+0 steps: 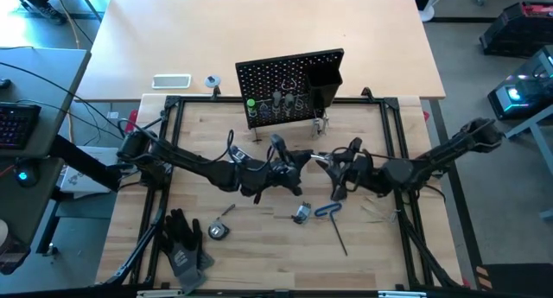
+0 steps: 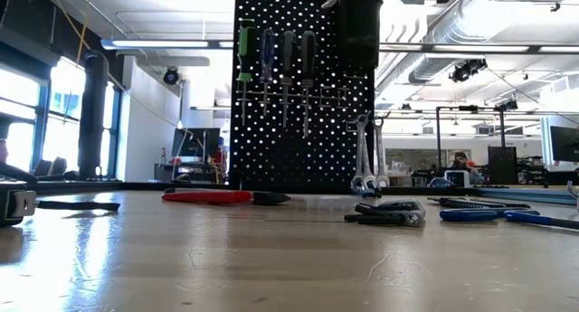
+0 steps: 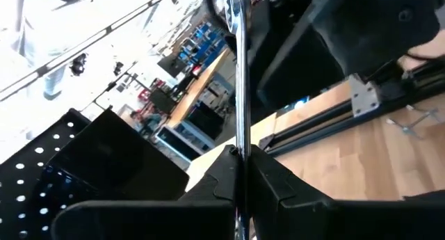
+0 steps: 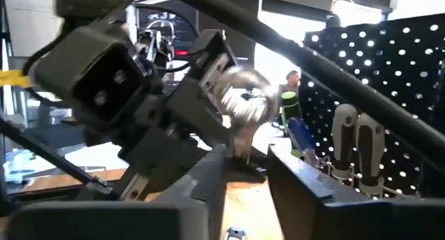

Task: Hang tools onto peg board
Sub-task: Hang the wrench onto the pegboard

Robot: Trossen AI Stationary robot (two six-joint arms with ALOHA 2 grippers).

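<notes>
Although four screwdrivers [image 2: 276, 63] are already hung along the top of the peg board [image 1: 289, 73] and wrenches [image 2: 366, 163] hang from its lower edge, the job is judged roughly half done. Left on the worktop [image 1: 259, 246]: a blue-handled hex key [image 1: 328, 211], black pliers [image 2: 384, 214] and a red-black flat tool [image 2: 213, 196].

A silver wrench [image 3: 241, 94] is pinched in the left gripper [image 1: 298, 160], fingers pressed together on the shaft, raised mid-worktop in front of the board. The right gripper [image 1: 333, 164] is met nose to nose with it (a handover, probably); its fingers are seen parted in its own wrist view.

Hung tools are shown clearly in the low view, where neither gripper is visible. The grip on the wrench is confirmed by the left wrist view. Gloves [image 1: 181, 242] and the layout of what lies loose are given only by the high view.
</notes>
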